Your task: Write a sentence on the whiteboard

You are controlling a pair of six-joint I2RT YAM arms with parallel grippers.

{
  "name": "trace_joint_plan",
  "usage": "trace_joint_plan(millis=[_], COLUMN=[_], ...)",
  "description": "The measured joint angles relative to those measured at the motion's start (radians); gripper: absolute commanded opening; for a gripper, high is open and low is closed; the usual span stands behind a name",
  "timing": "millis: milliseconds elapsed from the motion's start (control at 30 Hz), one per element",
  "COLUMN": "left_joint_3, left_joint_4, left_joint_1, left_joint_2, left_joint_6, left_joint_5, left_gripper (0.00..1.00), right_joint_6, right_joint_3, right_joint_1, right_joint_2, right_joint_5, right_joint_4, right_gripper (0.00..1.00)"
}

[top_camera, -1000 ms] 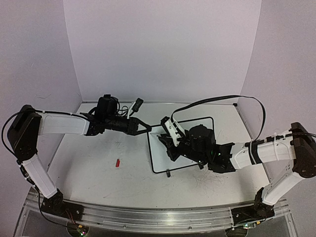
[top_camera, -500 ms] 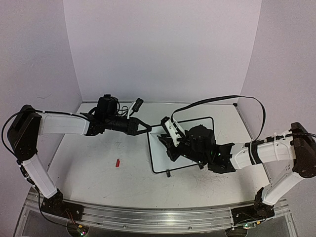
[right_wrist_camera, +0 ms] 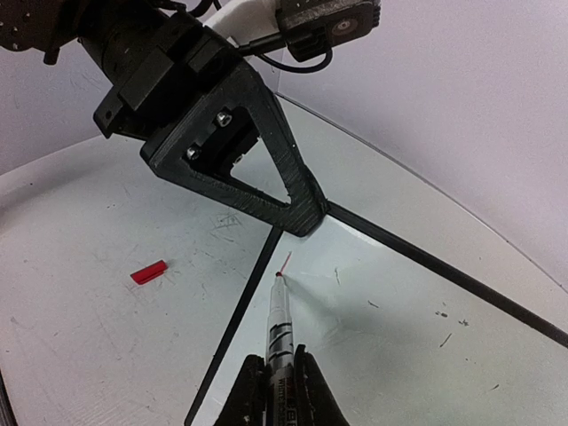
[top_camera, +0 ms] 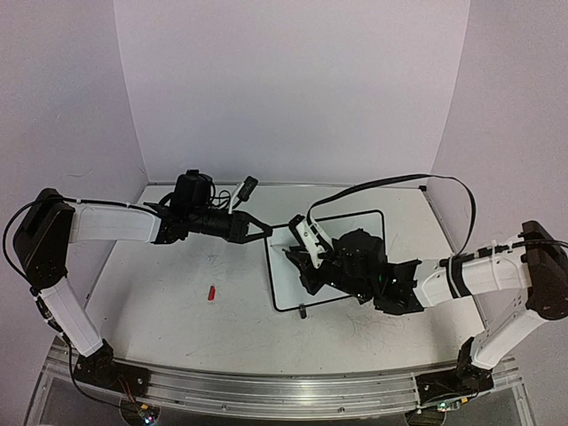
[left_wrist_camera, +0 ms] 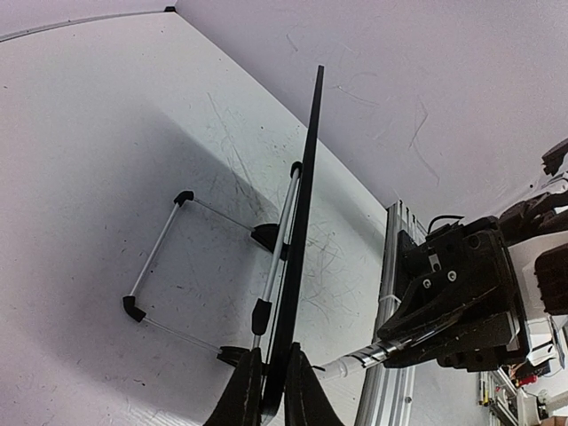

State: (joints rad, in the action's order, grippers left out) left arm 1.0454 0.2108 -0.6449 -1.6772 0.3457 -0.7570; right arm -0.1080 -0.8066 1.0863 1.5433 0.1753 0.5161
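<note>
The whiteboard [top_camera: 286, 284], white with a thin black frame, lies tilted on the table. My left gripper [top_camera: 265, 230] is shut on its far left corner; in the left wrist view the whiteboard [left_wrist_camera: 303, 213] runs edge-on between the fingers of the left gripper [left_wrist_camera: 273, 390]. My right gripper [right_wrist_camera: 277, 380] is shut on a marker [right_wrist_camera: 280, 324], whose red tip touches the whiteboard [right_wrist_camera: 399, 328] just inside that corner. Of the sentence, one short red stroke [right_wrist_camera: 285, 263] shows at the tip. From above, the right gripper [top_camera: 300, 257] covers the board's middle.
A red marker cap [top_camera: 212, 292] lies on the scuffed tabletop left of the board, and the red cap [right_wrist_camera: 148, 272] also shows in the right wrist view. The board's wire stand [left_wrist_camera: 160, 257] sticks out behind it. A black cable [top_camera: 390, 180] arcs over the right arm.
My right wrist has shifted slightly toward the near right over the board. The left arm and the board have not moved.
</note>
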Motion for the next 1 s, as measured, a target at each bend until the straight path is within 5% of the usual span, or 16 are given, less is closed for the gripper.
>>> trace_joint_plan(millis=[1000], left_joint_3=[0.0], left_joint_4=[0.0], left_joint_1=[0.001], left_joint_2=[0.0], left_joint_6=[-0.003], left_joint_5=[0.001], left_gripper=[0.1], right_joint_6=[0.018], right_joint_3=[0.031], right_joint_1=[0.021], right_joint_2=[0.0], right_joint_5=[0.037], right_joint_4=[-0.009], right_gripper=[0.0])
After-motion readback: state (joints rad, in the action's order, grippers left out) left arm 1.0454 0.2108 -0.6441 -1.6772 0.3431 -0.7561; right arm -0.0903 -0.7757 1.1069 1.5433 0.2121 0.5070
